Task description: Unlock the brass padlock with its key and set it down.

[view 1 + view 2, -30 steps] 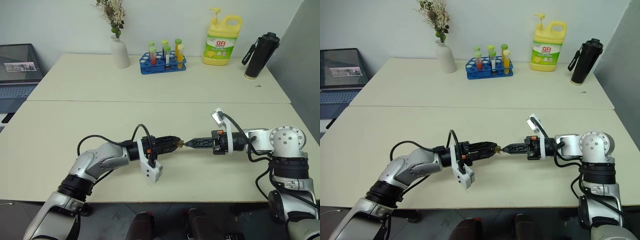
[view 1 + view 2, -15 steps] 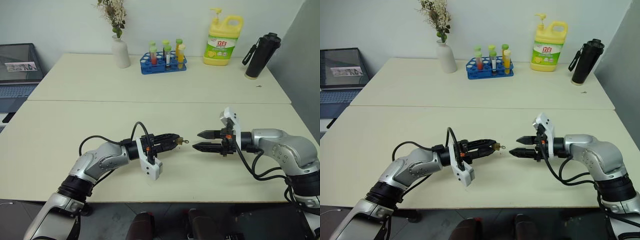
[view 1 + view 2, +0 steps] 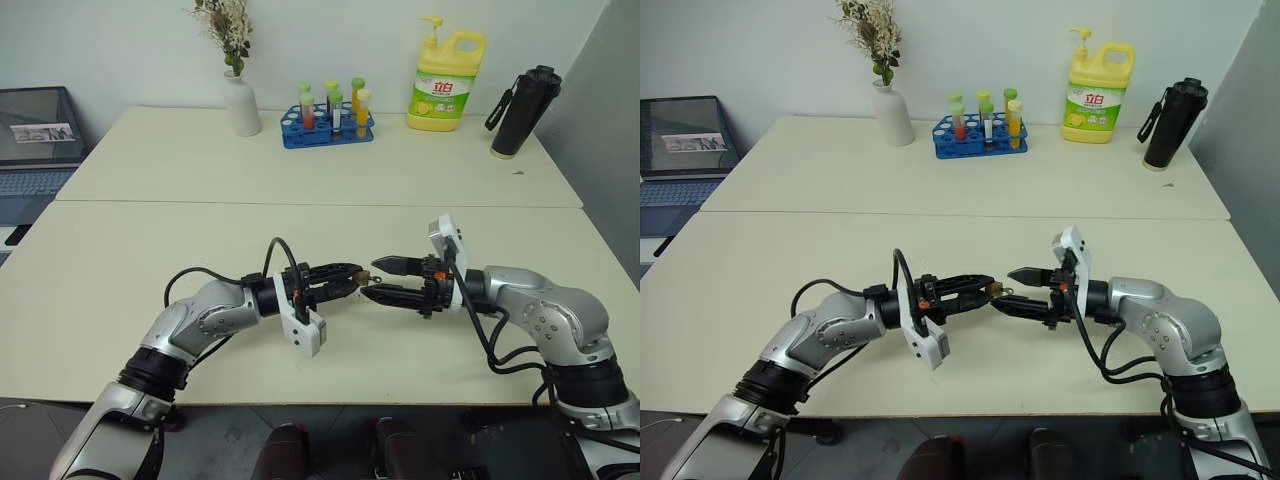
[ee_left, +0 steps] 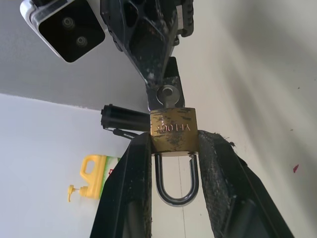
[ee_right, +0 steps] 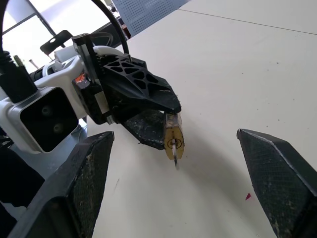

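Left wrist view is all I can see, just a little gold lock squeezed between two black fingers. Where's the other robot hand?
Observer: The right gripper faces the small brass padlock from the other side, close by, above the cream table.
Operator: Is it grabbing the key?
Observer: No. Its two black fingers stand wide apart on either side of the small silvery key and touch nothing.
Operator: Is my lock lying on the table?
Observer: No, the left gripper holds it in the air, pointing sideways at the right one.
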